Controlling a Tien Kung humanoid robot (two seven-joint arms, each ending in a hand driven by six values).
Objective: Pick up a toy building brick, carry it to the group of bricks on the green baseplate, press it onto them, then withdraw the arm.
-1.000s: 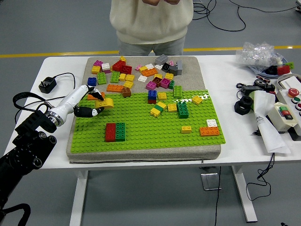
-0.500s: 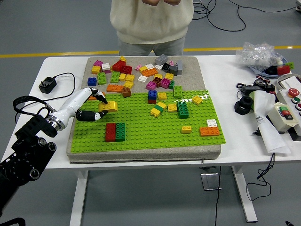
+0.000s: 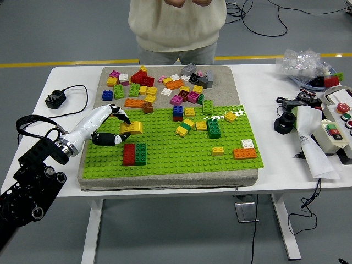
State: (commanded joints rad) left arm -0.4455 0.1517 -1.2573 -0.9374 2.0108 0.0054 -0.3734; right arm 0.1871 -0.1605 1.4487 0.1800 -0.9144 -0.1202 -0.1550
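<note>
My left hand (image 3: 118,127) comes in from the lower left and is shut on a yellow brick (image 3: 132,127), pinched between thumb and fingers just above the green baseplate (image 3: 170,157). Right below the held brick, a red brick (image 3: 129,154) and a green brick (image 3: 141,153) stand side by side on the plate. Further bricks sit on the plate: a blue-and-red stack (image 3: 178,112), a dark green stack (image 3: 213,128), and an orange one (image 3: 244,153).
Several loose bricks (image 3: 159,85) lie on the grey mat behind the baseplate. A person in a cream sweater (image 3: 176,25) stands at the far side. A black charger (image 3: 55,99) lies at the left; tools, a control box (image 3: 336,129) and cables fill the right.
My left hand has carried the yellow brick to the right and a little nearer, from the plate's left edge to just above the red and green pair.
</note>
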